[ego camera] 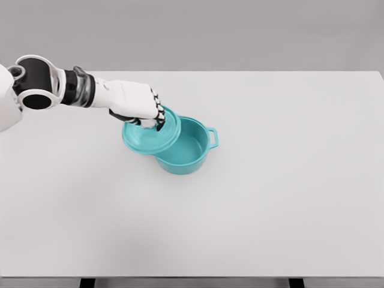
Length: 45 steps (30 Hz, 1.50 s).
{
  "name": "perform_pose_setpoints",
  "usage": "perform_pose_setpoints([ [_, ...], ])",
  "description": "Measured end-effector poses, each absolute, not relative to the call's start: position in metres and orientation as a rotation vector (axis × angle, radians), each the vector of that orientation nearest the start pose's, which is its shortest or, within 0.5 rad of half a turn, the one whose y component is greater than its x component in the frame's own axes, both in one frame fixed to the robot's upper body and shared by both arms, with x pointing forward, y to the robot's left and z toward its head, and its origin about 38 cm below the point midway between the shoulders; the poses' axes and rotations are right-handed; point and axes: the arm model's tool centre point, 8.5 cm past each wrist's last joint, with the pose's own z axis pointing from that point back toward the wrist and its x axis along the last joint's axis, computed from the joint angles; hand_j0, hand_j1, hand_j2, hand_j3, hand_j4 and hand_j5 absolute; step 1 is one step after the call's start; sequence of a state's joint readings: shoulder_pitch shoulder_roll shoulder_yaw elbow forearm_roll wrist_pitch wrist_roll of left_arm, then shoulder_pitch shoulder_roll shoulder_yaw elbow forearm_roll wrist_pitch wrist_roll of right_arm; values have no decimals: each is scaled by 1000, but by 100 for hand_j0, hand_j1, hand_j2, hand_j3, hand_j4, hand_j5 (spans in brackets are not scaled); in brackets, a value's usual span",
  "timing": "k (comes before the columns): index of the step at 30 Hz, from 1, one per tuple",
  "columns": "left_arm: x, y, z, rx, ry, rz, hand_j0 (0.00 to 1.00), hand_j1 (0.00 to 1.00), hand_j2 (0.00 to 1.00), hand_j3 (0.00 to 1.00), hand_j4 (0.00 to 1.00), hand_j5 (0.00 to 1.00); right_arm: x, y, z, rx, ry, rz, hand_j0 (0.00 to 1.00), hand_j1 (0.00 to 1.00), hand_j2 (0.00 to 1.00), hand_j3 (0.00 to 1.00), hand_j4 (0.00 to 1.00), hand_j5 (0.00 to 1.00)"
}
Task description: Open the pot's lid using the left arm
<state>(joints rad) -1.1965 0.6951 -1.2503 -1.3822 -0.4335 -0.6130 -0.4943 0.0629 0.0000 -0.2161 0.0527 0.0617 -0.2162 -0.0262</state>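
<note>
On the pale table point(270, 210), the left hand's point(137, 103) fingers point(159, 114) curl around what seems the lid's point(150, 137) knob; the lid tilts off the teal pot point(191, 153), overlapping its left rim. Next: carry it clear and set it down.

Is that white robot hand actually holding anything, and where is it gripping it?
Yes: the left hand holds the teal lid, fingers curled around its top, apparently its knob, lifted off the pot.

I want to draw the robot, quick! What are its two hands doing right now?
Left hand: closed on the teal lid, holding it tilted off the pot.
Right hand: not in the picture, so it cannot be told.
</note>
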Motion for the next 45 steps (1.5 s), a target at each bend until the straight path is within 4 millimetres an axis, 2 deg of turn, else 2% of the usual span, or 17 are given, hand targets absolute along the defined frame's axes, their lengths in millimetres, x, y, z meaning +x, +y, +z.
perform_pose_setpoints([
  [14,472,228,256,-548,1414,3055,53,53,53,53,53,53,-37,-273,-258,-127,-106,-151,100,100,100,100,100,100],
  [22,497,272,256,-694,1424,3179,54,54,54,54,54,54,-37,-273,-258,-127,-105,-151,100,100,100,100,100,100],
  [23,499,275,255,-702,1423,3192,56,56,56,56,56,56,-37,-273,-258,-127,-106,-151,100,100,100,100,100,100],
  [24,501,279,254,-710,1422,3205,67,67,67,67,67,67,-37,-273,-258,-127,-105,-151,100,100,100,100,100,100],
  [25,502,283,253,-718,1424,3219,93,93,93,93,93,93,-37,-273,-258,-127,-105,-151,100,100,100,100,100,100],
  [26,504,286,252,-726,1427,3229,100,100,100,100,100,100,-37,-273,-258,-127,-106,-151,100,100,100,100,100,100],
  [34,507,291,252,-735,1453,3244,100,100,100,100,100,100,-37,-273,-258,-127,-106,-151,100,100,100,100,100,100],
  [37,505,294,256,-712,1544,3235,100,100,100,100,100,100,-37,-273,-258,-127,-105,-151,100,100,100,100,100,100],
  [41,499,330,269,-767,1664,3253,100,100,100,100,100,100,-37,-273,-258,-127,-106,-151,100,100,100,100,100,100],
  [43,489,352,253,-749,1710,3307,100,100,100,100,100,100,-37,-273,-258,-127,-105,-151,100,100,100,100,100,100],
  [45,484,368,253,-776,1766,3317,100,100,100,100,100,100,-37,-273,-258,-127,-106,-151,100,100,100,100,100,100],
])
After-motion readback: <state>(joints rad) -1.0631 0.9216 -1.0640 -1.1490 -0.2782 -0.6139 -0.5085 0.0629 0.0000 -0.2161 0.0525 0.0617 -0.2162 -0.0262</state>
